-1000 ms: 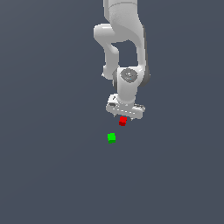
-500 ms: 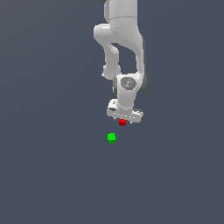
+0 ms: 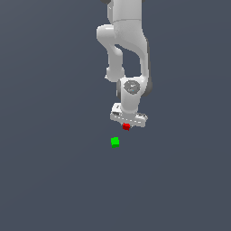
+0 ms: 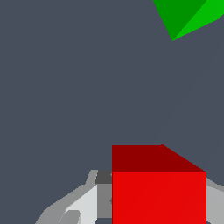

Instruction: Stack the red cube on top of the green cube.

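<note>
The red cube (image 3: 126,127) shows just under the white hand in the exterior view, at floor level. My gripper (image 3: 127,126) has come down around it. In the wrist view the red cube (image 4: 159,192) fills the space between the grey fingers (image 4: 83,203), which sit flush against both its sides with no gap showing. The green cube (image 3: 115,142) rests on the floor a short way off, toward the exterior view's lower left of the red cube. It stands apart from the gripper, and only its corner (image 4: 188,17) shows at the edge of the wrist view.
The floor (image 3: 54,171) is a plain dark grey surface with no other objects in view. The white arm (image 3: 126,49) rises straight above the gripper.
The hand has come down over the red cube, quickly at first and then only slightly. Neither cube has moved.
</note>
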`<state>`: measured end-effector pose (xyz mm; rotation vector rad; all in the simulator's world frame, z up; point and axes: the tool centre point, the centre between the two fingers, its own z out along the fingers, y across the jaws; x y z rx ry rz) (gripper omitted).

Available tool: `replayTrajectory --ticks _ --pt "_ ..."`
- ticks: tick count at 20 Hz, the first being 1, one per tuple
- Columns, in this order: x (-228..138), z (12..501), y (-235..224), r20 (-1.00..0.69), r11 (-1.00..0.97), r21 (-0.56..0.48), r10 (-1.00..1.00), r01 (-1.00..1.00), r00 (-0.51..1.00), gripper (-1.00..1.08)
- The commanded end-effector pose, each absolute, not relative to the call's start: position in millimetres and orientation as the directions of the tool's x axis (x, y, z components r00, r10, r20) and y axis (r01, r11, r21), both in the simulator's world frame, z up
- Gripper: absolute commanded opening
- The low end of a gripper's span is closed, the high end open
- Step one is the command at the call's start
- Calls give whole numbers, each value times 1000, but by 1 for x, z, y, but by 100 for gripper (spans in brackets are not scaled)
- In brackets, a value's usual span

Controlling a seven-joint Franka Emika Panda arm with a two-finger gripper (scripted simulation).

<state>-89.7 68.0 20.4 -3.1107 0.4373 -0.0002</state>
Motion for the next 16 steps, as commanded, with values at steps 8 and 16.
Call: replayTrajectory --ticks 8,16 --pt "-90 24 68 0 -961 0 -275 -275 961 -100" --pt "-91 57 68 0 -961 0 -275 -275 961 -100"
